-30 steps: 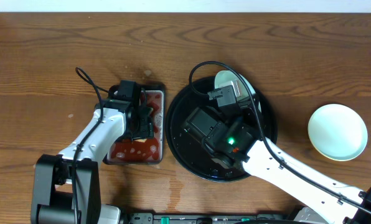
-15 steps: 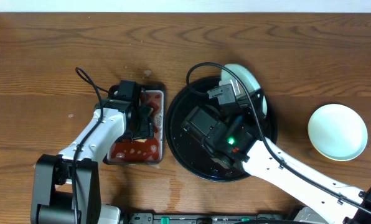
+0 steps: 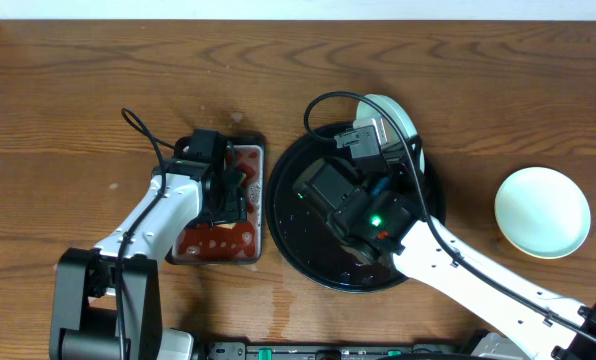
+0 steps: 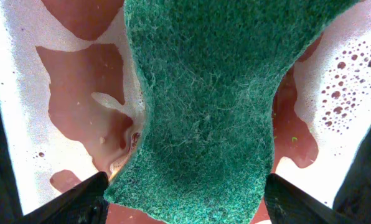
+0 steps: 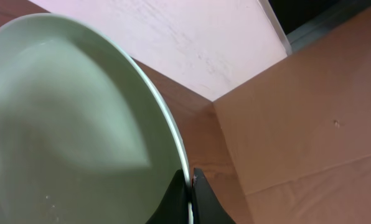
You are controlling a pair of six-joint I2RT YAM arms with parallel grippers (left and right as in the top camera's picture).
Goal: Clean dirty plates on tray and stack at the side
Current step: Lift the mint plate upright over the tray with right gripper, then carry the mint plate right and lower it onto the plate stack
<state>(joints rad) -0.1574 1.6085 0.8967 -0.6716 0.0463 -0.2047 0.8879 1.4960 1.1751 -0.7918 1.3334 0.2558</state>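
Right tool (image 5: 188, 186) is pinching tight on the pale mint round plate (image 5: 67, 124) by its rim, second mint plate (image 3: 542, 211) sitting off to its right.

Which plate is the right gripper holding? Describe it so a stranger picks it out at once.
Find the big round black tray mid-table. At its far rim, the right gripper pinches a pale mint plate by the edge. The only other plate in sight lies flat and alone on bare wood to the right.

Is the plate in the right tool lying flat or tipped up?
Tipped up: the right tool pinches the plate by its rim, wall behind.
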